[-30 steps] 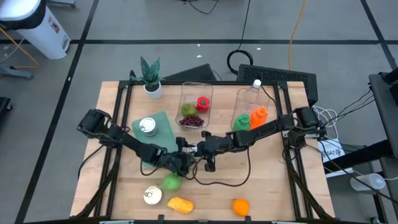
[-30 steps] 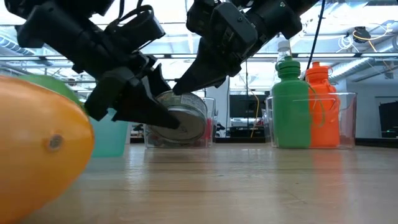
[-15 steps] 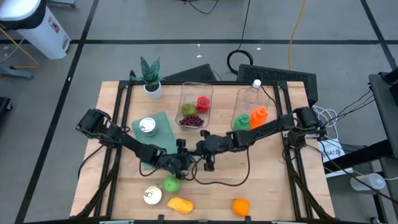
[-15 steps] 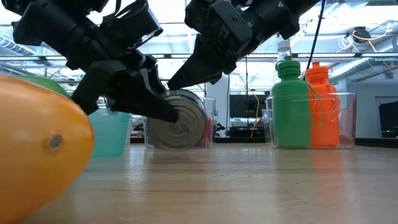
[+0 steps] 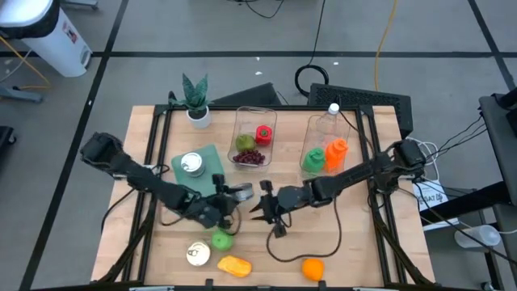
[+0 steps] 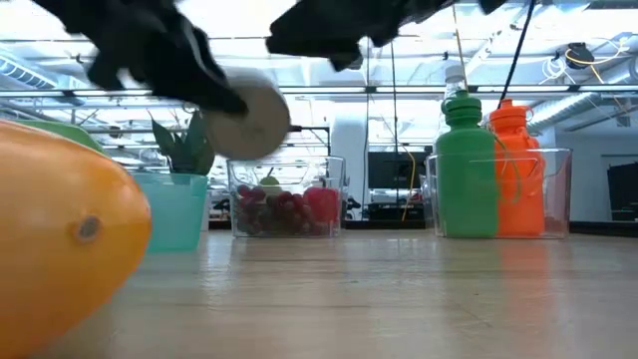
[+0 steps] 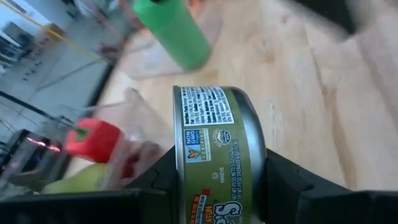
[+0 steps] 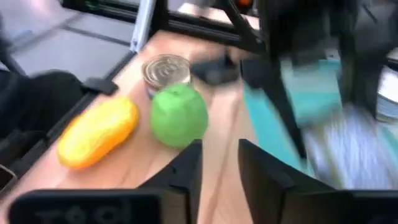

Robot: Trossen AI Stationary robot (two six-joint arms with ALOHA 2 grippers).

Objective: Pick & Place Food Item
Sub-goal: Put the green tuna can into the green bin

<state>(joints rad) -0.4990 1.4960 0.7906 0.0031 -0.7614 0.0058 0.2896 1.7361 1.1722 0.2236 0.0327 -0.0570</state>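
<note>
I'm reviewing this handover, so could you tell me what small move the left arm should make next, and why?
Probably carry the can clear of the right gripper before lowering it. The left gripper is clamped on the can's sides and holds it above the table, while the right gripper, fingers parted, sits close beside it, with the green apple just below.

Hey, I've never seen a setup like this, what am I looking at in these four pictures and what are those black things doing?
Two dark robot arms work at a wooden table. One picture looks straight down, one looks level across the tabletop, and two come from cameras on the arms' wrists. The left claw is shut on a food can, lifted off the table. The right claw is beside it, fingers apart, holding nothing. On the table lie a green apple, a yellow fruit, an orange, another can, bins of fruit and bottles, and a small potted plant.
</note>
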